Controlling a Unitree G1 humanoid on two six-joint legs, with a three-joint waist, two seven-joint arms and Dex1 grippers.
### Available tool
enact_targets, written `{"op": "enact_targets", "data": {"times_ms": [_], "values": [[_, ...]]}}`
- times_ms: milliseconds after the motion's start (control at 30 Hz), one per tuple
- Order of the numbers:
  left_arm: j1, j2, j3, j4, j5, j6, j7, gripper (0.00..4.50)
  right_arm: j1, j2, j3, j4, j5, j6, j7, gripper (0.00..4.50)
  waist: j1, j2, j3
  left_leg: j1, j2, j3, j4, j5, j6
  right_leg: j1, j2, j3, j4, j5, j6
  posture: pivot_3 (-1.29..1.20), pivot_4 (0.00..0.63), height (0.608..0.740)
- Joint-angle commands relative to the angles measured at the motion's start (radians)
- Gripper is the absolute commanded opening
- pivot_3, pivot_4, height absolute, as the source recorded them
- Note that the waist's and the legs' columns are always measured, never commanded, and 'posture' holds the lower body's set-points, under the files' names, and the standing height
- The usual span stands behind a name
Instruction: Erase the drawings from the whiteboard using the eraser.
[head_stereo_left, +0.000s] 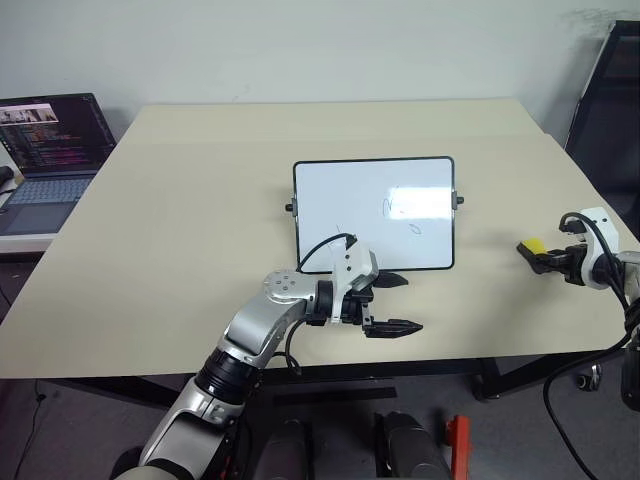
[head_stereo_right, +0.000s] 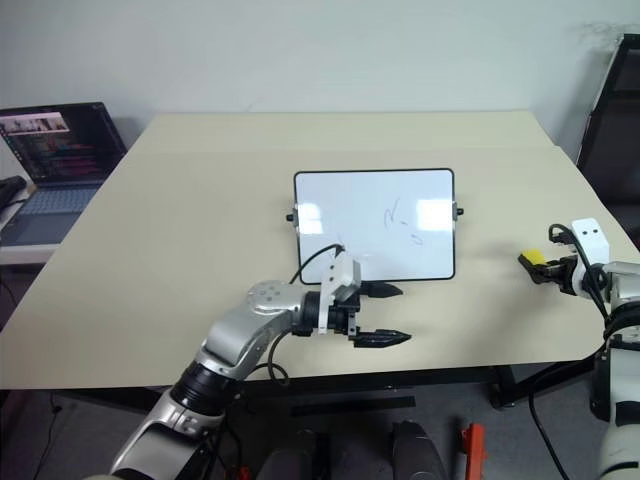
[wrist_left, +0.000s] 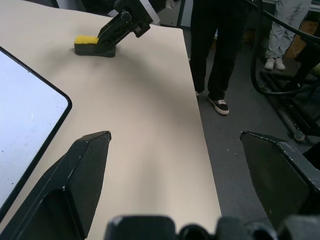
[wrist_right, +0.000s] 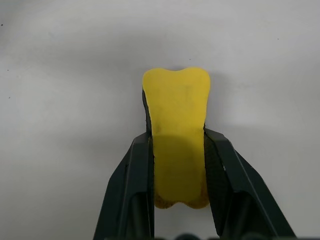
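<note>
A flat rectangular whiteboard (head_stereo_left: 373, 212) with a thin black frame, rounded corners and small black side knobs stands near the middle of the wide beige table (head_stereo_left: 200, 220). On its white surface, toward its right half, sit the drawings (head_stereo_left: 398, 207): a few thin, faint dark marker scribbles, with one smaller loop just below the main one.

The small yellow eraser (head_stereo_left: 533, 247) with a black base rests on the table well to the right of the whiteboard, close to the table's right edge. The right gripper (head_stereo_left: 545, 260) has its two black fingers (wrist_right: 131, 175) pinching the eraser from both sides; in the right wrist view the yellow block is squeezed so that it narrows between the fingers and bulges beyond their tips. The left wrist view shows the eraser's base down on the table.

The left gripper (head_stereo_left: 393, 304) hangs just in front of the whiteboard's lower edge, pointing to the right, its black fingers (wrist_left: 80, 185) spread wide apart and holding nothing.

An open laptop (head_stereo_left: 45, 150) with a lit dark screen stands at the far left, beside the table. A person's dark trouser legs and shoes (wrist_left: 218, 105) stand on the grey floor past the table's right edge.
</note>
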Motion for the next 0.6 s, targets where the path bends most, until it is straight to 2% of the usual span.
{"op": "enact_targets", "data": {"times_ms": [33,167,267,400,600], "values": [[-0.024,0.040,0.086,-0.034,-0.006,-0.033,0.027,4.50,-0.034,-0.036,-0.017,-0.065,0.019,0.004,0.021,1.00,-0.001,0.000,0.000,0.000,0.000,0.000,0.000,0.000,0.000,0.000,0.000,0.000,0.000,0.000,0.000,0.00,0.150,0.740],[-0.023,0.146,0.174,-0.118,-0.024,-0.010,0.036,4.50,-0.034,-0.069,-0.039,-0.225,0.053,0.063,0.047,1.00,-0.008,0.000,0.000,0.000,0.000,0.000,0.000,0.000,0.000,-0.001,0.000,0.000,0.001,0.000,0.000,0.00,0.150,0.740],[0.003,0.241,0.266,-0.190,-0.064,0.034,0.035,4.50,0.007,-0.080,-0.067,-0.496,0.123,0.180,0.074,1.00,-0.007,0.000,0.000,-0.001,0.000,-0.001,-0.001,0.000,0.000,-0.001,0.000,0.000,0.000,0.000,0.000,0.00,0.150,0.740],[0.081,0.370,0.452,-0.203,-0.105,0.060,0.065,4.50,0.045,-0.024,-0.072,-0.870,0.244,0.364,0.076,1.00,-0.014,0.000,0.000,-0.001,0.002,-0.003,-0.001,-0.001,-0.001,-0.002,0.001,-0.001,0.001,-0.001,-0.001,0.00,0.150,0.740],[0.207,0.446,0.548,-0.207,-0.117,0.045,0.073,4.50,0.015,0.094,-0.005,-1.112,0.319,0.478,0.018,0.99,0.000,0.000,0.000,-0.002,0.002,-0.005,-0.001,-0.001,-0.001,-0.002,0.001,-0.005,0.001,-0.002,-0.003,0.00,0.150,0.740]]}}
